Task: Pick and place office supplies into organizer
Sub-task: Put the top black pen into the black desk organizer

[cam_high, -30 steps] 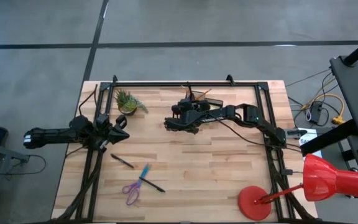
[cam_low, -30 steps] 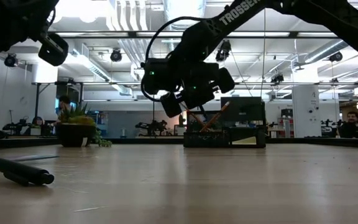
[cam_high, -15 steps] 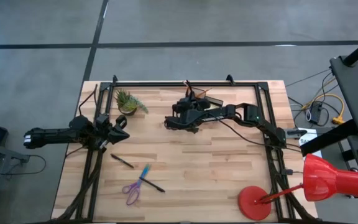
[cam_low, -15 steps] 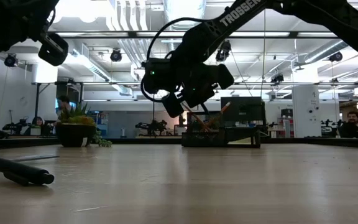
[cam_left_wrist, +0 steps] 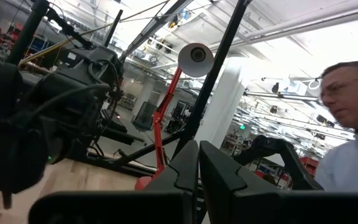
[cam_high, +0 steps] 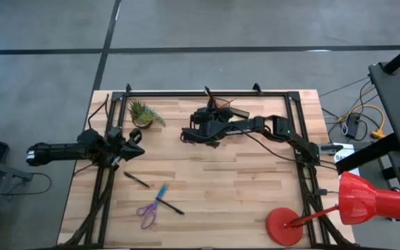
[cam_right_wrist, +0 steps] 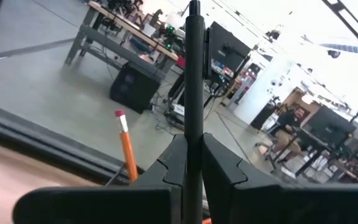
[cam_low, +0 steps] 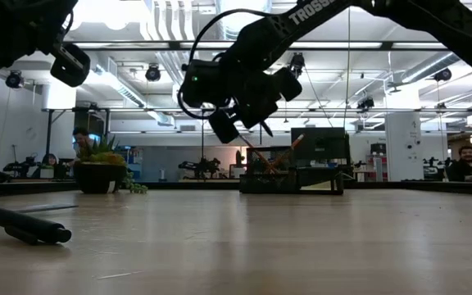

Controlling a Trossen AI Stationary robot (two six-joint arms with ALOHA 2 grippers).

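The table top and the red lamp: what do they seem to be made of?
The table top looks like wood, probably glued strips: pale planks with staggered joints and grain show from above, and the low view gives it a dull sheen. The red lamp looks like painted metal or glossy plastic; its shade and round base are smooth, even red. Which of the two cannot be told.

Right arm: reaches from the right edge of the high view toward upper centre, wrist raised above the table. Right gripper (cam_high: 188, 134): fingers (cam_right_wrist: 219, 165) closed on a thin black pen (cam_right_wrist: 193, 93), held upright between them.

Left arm: is held raised at centre left. Left gripper (cam_high: 136, 142): fingers (cam_left_wrist: 219, 171) pressed together, empty.
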